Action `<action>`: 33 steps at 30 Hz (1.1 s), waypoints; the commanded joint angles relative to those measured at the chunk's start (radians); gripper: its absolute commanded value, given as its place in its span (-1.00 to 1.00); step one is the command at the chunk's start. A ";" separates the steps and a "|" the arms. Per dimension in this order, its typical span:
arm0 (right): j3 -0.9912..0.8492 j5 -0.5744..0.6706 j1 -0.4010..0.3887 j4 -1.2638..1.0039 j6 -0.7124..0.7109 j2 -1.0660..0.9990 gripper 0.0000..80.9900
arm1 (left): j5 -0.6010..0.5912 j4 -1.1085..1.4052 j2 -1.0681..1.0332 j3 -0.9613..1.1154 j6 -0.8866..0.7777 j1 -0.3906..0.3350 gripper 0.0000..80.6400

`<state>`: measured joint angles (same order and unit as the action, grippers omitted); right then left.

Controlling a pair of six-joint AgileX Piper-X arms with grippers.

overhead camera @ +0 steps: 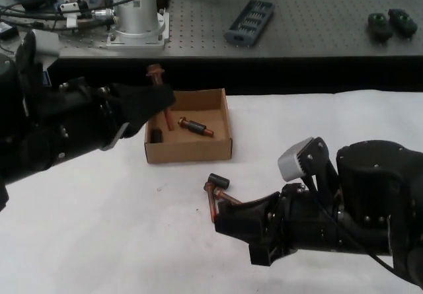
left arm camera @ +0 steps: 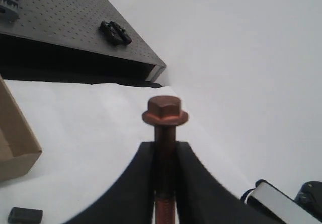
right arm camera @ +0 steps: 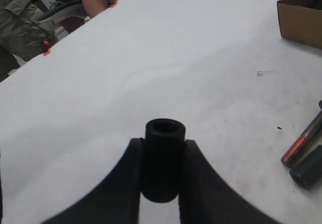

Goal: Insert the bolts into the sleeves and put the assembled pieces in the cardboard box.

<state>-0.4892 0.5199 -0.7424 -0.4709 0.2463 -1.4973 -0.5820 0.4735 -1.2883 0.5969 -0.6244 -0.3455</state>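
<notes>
Left gripper (left arm camera: 165, 149) around bolt (left arm camera: 165, 116) (right (right arm camera: 163, 144): sleeve (right arm camera: 163, 161))

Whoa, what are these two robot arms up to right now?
They are pairing bolts with sleeves. The left gripper holds a copper bolt by its shank, near the cardboard box. The right gripper holds a black sleeve over the white cloth. The two parts are not yet joined. One assembled piece already lies in the box; two loose bolts and two spare sleeves wait on the cloth.

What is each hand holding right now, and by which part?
Left hand grips a copper bolt by its shank, head sticking out. Right hand grips a black sleeve by its sides, open end sticking out.
</notes>
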 commanded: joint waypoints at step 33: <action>-0.088 0.193 0.022 -0.194 0.029 -0.011 -0.90 | -0.249 0.029 -0.131 0.009 -0.056 -0.029 -0.98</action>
<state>-0.5644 0.7099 -0.7333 -0.6404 0.2689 -1.5087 -0.8125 0.4840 -1.4222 0.5969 -0.6603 -0.3695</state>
